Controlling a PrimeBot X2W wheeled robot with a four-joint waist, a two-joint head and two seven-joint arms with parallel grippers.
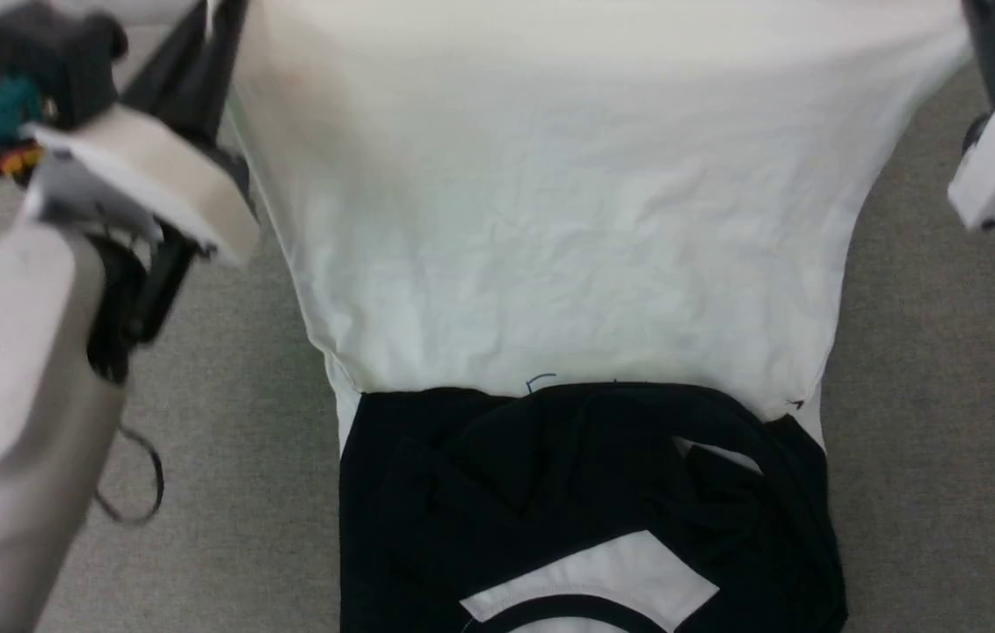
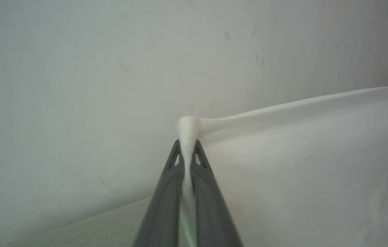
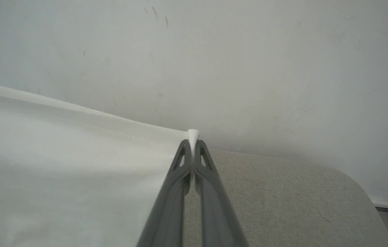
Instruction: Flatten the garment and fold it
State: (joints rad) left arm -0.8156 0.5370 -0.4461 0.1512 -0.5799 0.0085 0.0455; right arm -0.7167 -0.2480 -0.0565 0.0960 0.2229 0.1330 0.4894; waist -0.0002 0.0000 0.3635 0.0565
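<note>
1. garment [image 1: 550,220]: thin white cloth on the body, matt and soft, with fine creases all over.
2. sleeves [image 1: 585,492]: black cloth, matt, crumpled, no sheen.
3. my left gripper [image 2: 187,145]: dark grey fingers, look like plastic, matt and smooth, with cut-out holes near the tips.
4. my right gripper [image 3: 193,144]: same dark grey matt finish, same smooth plastic look.
5. my left forearm [image 1: 5,396]: pale shell, smooth hard plastic look, faint sheen.
6. tabletop [image 1: 928,440]: grey covering, looks woven, with a fine rough grain, matt.
7. wall [image 2: 77,68]: off-white, matt, mostly smooth, with a few small dark scuffs.
</note>
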